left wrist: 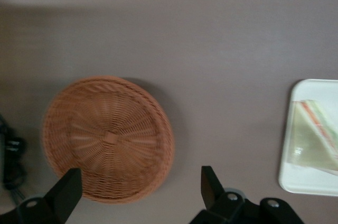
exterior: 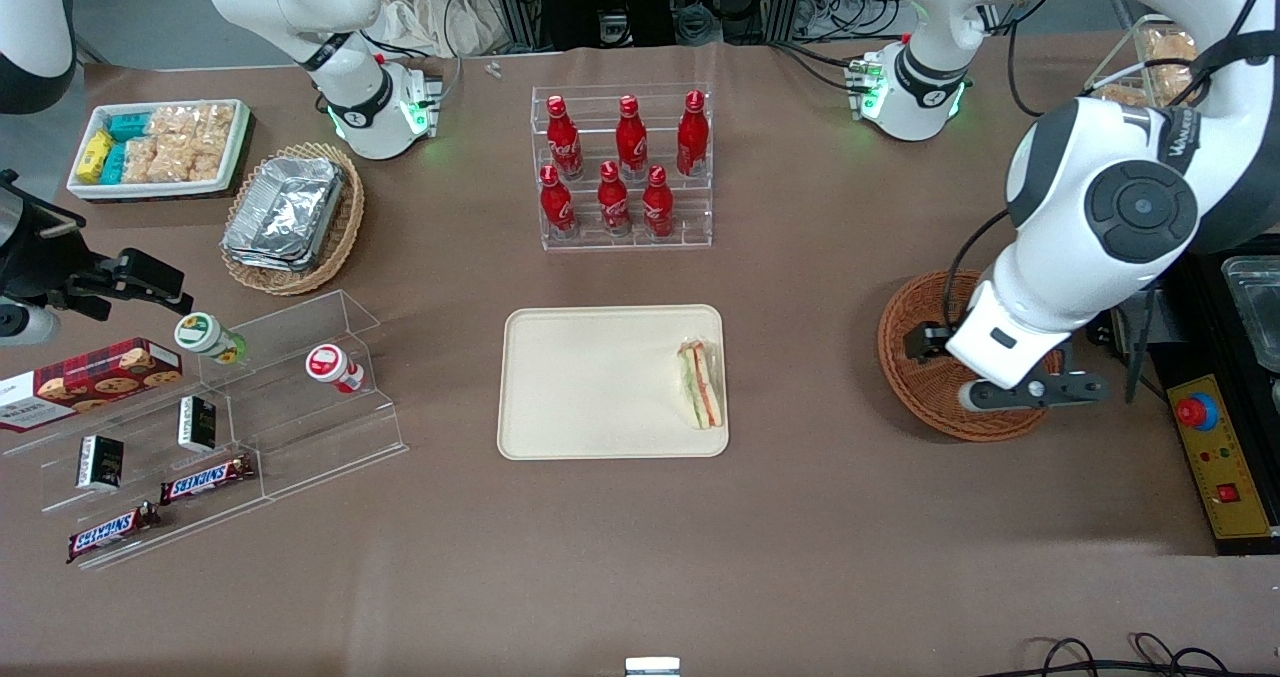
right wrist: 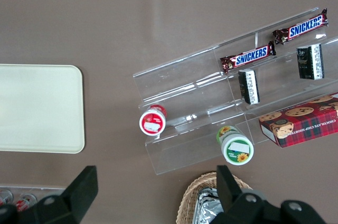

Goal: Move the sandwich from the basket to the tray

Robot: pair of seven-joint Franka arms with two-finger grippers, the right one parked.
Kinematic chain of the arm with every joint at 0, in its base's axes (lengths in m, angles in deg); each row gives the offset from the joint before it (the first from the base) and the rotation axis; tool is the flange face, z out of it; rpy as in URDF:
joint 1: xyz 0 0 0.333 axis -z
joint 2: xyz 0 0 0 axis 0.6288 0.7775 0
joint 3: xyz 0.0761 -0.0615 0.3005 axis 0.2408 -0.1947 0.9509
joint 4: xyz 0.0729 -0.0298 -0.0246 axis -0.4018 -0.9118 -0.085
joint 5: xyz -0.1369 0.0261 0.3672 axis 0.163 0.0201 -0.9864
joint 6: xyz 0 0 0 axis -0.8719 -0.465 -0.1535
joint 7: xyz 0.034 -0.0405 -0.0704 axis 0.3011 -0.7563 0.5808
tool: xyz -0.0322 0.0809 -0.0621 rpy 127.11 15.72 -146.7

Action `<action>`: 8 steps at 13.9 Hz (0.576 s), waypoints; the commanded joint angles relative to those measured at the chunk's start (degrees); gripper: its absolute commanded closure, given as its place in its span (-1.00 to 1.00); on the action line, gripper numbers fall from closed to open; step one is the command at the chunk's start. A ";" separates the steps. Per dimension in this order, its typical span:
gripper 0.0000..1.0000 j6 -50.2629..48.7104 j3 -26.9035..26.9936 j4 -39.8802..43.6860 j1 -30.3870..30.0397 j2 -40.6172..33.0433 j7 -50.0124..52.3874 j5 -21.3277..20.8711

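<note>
Hovering my jaws point(left wrist: 140, 189) above the basket point(exterior: 915, 382), spread wide and holding nothing. Wrist view shows both fingers point(left wrist: 67, 192) apart, with the woven basket point(left wrist: 108, 139) floor bare between them.

Basket sits on the worktop point(exterior: 800, 517) toward the working arm's end, roughly midway between the edge nearest the front camera and the edge where the arm bases stand. My forearm covers part of its rim in the front view.

Sandwich point(exterior: 702, 384) is on the tray point(exterior: 590, 382), lying flat against the tray's short edge nearest the basket, filling stripes visible, point aimed at the front-camera edge. Wrist view confirms it: sandwich point(left wrist: 314, 137) inside the tray point(left wrist: 311, 184) rim, well apart from the basket.

Tray is mid-worktop, long side parallel to the front-camera edge.

Bottle rack point(exterior: 622, 167) with six red bottles stands farther from the front camera than the tray. Acrylic shelf point(exterior: 290, 387) with snack bars, cookie box and two capped jars sits toward the parked arm's end, near the front-camera corner. Tan basket of foil trays point(exterior: 292, 217) and white snack bin point(exterior: 160, 147) are at that end, farther from the front camera.
</note>
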 commanded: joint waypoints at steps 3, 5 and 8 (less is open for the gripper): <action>-1.00 0.18 -0.50 -1.44 -5.15 -2.60 -1.64 1.67; -1.00 0.26 -0.50 -1.09 -7.69 -3.22 -5.93 3.88; -1.00 -0.26 -0.32 -0.12 -8.41 -3.22 -8.68 5.12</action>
